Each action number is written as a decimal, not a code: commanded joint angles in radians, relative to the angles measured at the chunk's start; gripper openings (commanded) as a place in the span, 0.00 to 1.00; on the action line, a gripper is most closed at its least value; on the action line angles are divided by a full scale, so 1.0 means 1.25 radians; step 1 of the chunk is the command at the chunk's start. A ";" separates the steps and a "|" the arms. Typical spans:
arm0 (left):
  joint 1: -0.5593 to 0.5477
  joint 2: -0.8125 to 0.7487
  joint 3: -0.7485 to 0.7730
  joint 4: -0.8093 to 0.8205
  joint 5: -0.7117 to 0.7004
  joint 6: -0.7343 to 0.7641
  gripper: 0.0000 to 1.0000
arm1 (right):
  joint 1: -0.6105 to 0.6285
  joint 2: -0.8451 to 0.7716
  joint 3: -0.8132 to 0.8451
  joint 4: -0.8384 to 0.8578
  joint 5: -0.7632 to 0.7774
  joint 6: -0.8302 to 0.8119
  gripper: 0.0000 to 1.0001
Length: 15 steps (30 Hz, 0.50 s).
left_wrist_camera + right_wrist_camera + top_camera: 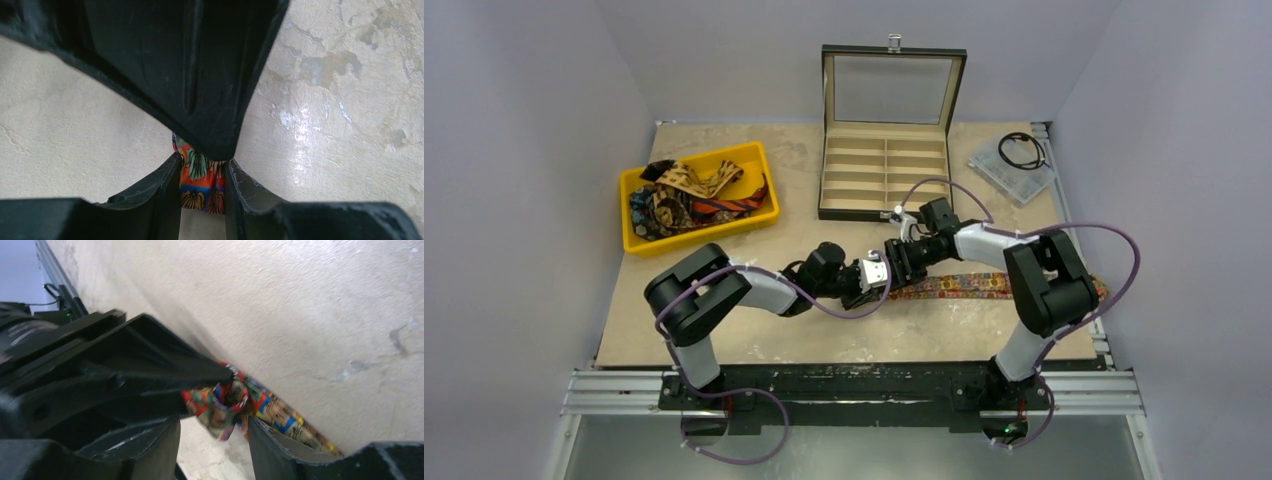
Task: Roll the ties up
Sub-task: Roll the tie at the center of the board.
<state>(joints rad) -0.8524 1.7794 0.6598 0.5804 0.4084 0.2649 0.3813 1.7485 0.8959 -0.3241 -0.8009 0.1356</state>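
A multicoloured floral tie (984,286) lies stretched along the table, running right from the two grippers. My left gripper (876,283) holds its left end: in the left wrist view both fingers press the sides of the floral fabric (200,180), so the left gripper (202,162) is shut on it. My right gripper (902,262) sits just above the same end, and one black finger (200,75) covers the tie from above. In the right wrist view the right gripper (214,422) stands open, with the bunched tie end (225,407) loose in the gap. More ties (689,195) lie in a heap.
That heap fills a yellow bin (639,240) at the back left. An open compartmented box (886,165) stands at the back centre. A clear plastic case (1009,172) with a black coiled cable (1022,150) sits at the back right.
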 commanded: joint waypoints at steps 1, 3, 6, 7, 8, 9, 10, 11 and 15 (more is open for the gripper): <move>-0.002 -0.010 -0.011 -0.138 -0.034 -0.005 0.24 | 0.001 -0.103 -0.040 0.038 0.017 0.019 0.51; -0.003 -0.006 -0.013 -0.138 -0.036 0.003 0.23 | 0.002 -0.144 -0.074 0.083 0.018 0.055 0.47; -0.003 0.002 -0.011 -0.137 -0.041 0.007 0.23 | 0.003 -0.161 -0.122 0.143 0.028 0.107 0.41; -0.002 0.003 -0.008 -0.138 -0.041 0.008 0.23 | 0.002 -0.151 -0.125 0.150 0.026 0.116 0.41; -0.002 0.005 -0.006 -0.139 -0.041 0.009 0.23 | 0.002 -0.139 -0.124 0.150 0.024 0.119 0.41; -0.003 0.007 -0.004 -0.141 -0.041 0.010 0.23 | 0.002 -0.129 -0.124 0.152 0.028 0.116 0.41; -0.003 0.008 -0.003 -0.140 -0.041 0.011 0.23 | 0.002 -0.126 -0.123 0.159 0.033 0.114 0.41; -0.003 0.009 -0.002 -0.140 -0.041 0.012 0.23 | 0.003 -0.119 -0.122 0.166 0.040 0.114 0.40; -0.003 0.013 0.002 -0.142 -0.041 0.016 0.23 | 0.002 -0.081 -0.099 0.185 0.037 0.124 0.34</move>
<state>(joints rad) -0.8543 1.7638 0.6666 0.5304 0.3901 0.2699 0.3813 1.6211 0.7460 -0.1604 -0.7673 0.2649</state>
